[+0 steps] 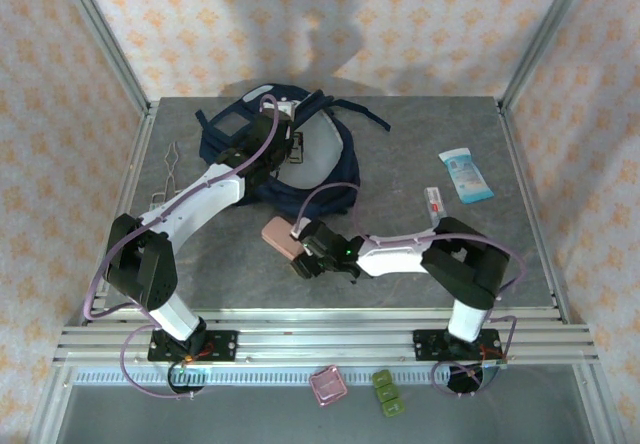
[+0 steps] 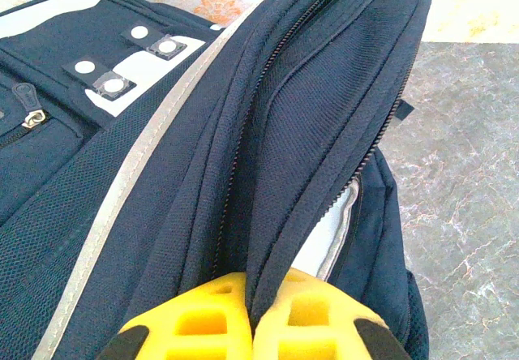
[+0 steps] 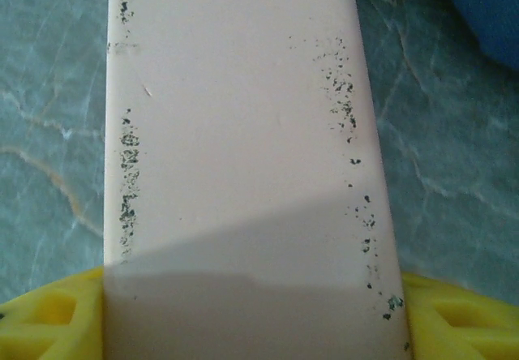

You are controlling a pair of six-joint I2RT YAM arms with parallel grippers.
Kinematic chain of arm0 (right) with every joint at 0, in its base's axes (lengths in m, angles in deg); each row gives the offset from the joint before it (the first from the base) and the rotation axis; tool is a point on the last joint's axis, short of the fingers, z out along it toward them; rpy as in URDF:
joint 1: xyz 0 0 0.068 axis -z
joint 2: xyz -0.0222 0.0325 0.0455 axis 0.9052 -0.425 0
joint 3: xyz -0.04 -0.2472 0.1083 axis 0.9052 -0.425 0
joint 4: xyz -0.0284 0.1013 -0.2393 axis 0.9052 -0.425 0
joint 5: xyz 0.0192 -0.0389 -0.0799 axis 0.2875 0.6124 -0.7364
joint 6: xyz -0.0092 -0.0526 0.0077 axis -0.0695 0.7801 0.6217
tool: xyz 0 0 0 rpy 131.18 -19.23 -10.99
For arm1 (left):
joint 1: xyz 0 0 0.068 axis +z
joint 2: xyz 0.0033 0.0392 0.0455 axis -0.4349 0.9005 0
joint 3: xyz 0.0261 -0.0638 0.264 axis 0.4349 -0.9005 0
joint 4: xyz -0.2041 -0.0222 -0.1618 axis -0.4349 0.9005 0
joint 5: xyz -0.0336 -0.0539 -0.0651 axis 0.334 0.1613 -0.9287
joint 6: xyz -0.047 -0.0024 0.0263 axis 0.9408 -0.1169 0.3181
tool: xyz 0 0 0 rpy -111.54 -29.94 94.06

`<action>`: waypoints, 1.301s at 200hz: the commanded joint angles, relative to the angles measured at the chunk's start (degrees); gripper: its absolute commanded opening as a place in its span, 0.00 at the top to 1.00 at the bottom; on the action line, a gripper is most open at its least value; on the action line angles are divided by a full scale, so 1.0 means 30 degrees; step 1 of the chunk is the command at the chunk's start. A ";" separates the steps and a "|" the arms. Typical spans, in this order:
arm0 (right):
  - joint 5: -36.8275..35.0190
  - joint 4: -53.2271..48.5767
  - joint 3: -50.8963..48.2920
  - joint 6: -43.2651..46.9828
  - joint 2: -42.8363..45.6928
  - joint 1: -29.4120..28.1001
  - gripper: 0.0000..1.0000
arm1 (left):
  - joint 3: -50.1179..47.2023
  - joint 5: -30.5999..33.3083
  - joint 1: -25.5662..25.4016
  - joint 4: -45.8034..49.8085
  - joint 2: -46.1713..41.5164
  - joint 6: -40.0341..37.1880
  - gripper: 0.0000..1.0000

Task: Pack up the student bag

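Nearest, below the front rail: a small pink square piece and green pieces just beside it, off the worktop.

Right hand is low over the near-centre worktop, on a pink box. In the right wrist view the pink box runs lengthwise out from between the yellow fingers. They sit against both long sides with no gap visible, so the right hand is holding the box, jaws fairly wide. The box lies flat on the grey marbled worktop; dark speckles run along both its edges.

Mid right: a small red-and-white packet. A blue-and-white tissue pack lies a bit further back; both are well apart from the box. Mid left: a thin wire object near the worktop edge.

Far centre-left: the student bag lies on the worktop, navy, straps trailing to the right. Left hand is on top of it.

In the left wrist view the left hand is narrow, with yellow fingers pinched on a fold of navy fabric at the zip edge. The student bag has its main zip open and pale lining shows inside. A grey stripe, white patches and a zip pull are on the left. Bare worktop shows on the right.
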 commanded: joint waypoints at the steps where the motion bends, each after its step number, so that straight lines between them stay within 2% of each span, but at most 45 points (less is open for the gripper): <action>1: -0.0652 0.0127 -0.0694 -0.0222 0.1394 -0.0059 0.49 | 0.0131 0.0136 0.0101 -0.1418 -0.0920 0.0273 1.00; 39: -0.0504 -0.0107 -0.0607 -0.0295 0.0669 -0.0073 0.46 | 0.0146 0.0092 0.0090 -0.1330 -0.0764 0.0401 1.00; 63: -0.0670 -0.0180 -0.0364 -0.0542 0.0432 -0.0081 0.23 | 0.0124 0.0107 0.0085 -0.1257 -0.0772 0.0407 1.00; 77: -0.0605 -0.0438 -0.0025 -0.0370 0.0380 -0.0069 0.17 | 0.0116 0.0114 0.0078 -0.1242 -0.0760 0.0378 1.00; 91: -0.0567 -0.0683 0.0316 -0.0069 0.0095 -0.0076 0.16 | 0.0105 0.0105 0.0089 -0.1267 -0.0733 0.0381 1.00; 108: -0.0532 -0.0990 0.0685 0.0180 -0.0385 -0.0076 0.23 | 0.0087 0.0107 0.0086 -0.1328 -0.0758 0.0378 1.00; 142: -0.0108 -0.1735 0.0889 0.0134 -0.0399 -0.0063 0.51 | 0.0144 0.0167 0.0104 -0.1283 -0.0794 0.0262 1.00; 158: -0.0108 -0.2159 0.0619 -0.0012 0.0625 -0.0071 0.57 | 0.0233 0.0107 0.0155 -0.1191 -0.0795 0.0260 1.00; 211: -0.0518 -0.3785 -0.0681 -0.0518 0.6747 0.0167 0.65 | 0.0233 0.0093 0.0188 -0.1385 -0.1099 0.0100 1.00; 237: 0.0378 -0.3911 -0.0863 -0.1055 0.8887 0.2176 0.64 | 0.0522 0.0042 0.0197 -0.1439 -0.1375 0.0151 1.00; 260: 0.0694 -0.3119 0.0149 -0.0488 0.8369 0.3917 0.63 | 0.0840 0.0132 0.0205 -0.1489 -0.1725 0.0165 1.00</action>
